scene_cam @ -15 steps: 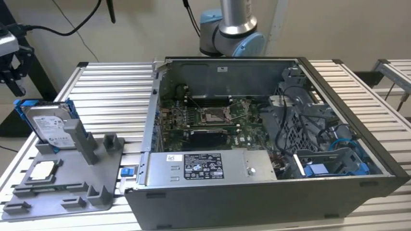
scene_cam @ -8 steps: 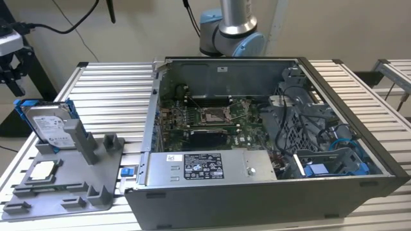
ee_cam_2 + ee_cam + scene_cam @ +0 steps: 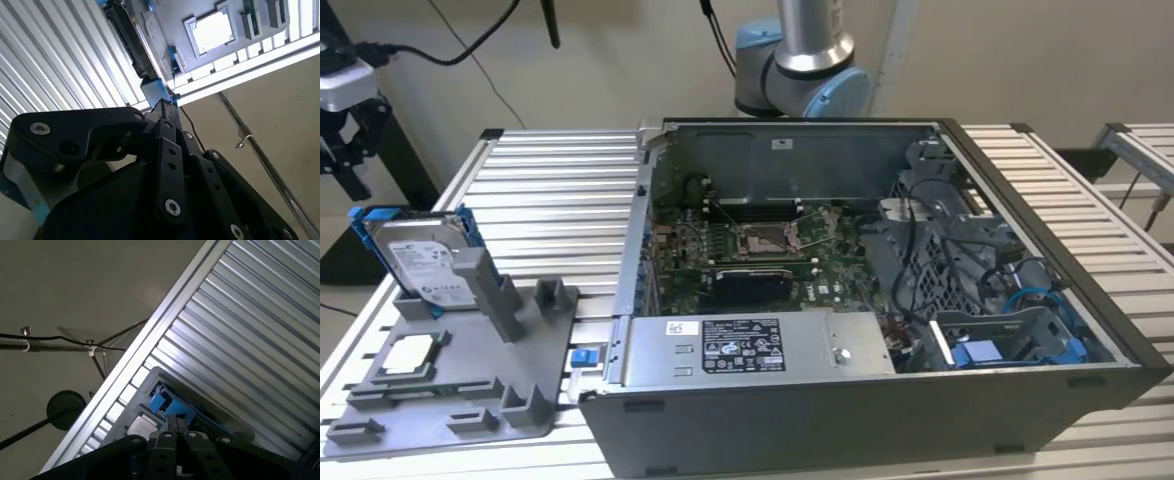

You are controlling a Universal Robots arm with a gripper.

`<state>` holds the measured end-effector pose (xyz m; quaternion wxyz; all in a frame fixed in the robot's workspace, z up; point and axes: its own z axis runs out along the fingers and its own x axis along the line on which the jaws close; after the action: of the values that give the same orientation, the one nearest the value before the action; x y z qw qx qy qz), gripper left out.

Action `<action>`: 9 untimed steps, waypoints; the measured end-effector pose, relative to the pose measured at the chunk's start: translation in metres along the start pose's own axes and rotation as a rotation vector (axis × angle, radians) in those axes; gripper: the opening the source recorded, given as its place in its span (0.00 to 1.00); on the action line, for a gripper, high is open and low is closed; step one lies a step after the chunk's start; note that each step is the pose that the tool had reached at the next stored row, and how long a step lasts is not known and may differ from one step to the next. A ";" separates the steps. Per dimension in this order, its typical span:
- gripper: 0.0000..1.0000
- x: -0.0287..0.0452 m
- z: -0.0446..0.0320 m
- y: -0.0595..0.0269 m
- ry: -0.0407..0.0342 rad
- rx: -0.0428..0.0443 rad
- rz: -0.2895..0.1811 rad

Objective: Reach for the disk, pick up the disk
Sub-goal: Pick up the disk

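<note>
The disk (image 3: 420,258) stands on edge, leaning back, in a slot of the grey stand (image 3: 520,312) near the corner of the ribbed table (image 3: 547,190) at the exterior view's left. Its labelled face is turned up and toward the camera. In both wrist views the gripper (image 3: 175,420) has its two fingers pressed together and carries nothing. In the exterior view it hangs above and to the left of the disk, apart from it. We judge the disk to be dense for its size and quite stiff, with a smooth metal shell that could slip in a light grip. The blue frame (image 3: 466,232) along its sides is plastic and may give a little. The best hold looks to be across the free upper part, one finger on each flat face, away from the label side's rim and any bare board on the back. There is open room above the disk and beyond the table's edge. The stand's upright posts are just beside its lower part, the white-topped chip (image 3: 407,352) lies lower on the stand, and the open computer case (image 3: 854,410) is well apart.
</note>
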<state>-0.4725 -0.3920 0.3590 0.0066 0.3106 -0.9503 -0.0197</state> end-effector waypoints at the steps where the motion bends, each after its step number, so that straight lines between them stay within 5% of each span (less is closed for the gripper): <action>1: 0.00 0.0000 0.0000 0.0000 0.0006 0.0000 -0.014; 9: 0.00 0.0000 -0.0003 0.0000 0.0051 0.0000 -0.120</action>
<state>-0.4725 -0.3920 0.3593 0.0079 0.3670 -0.9300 -0.0192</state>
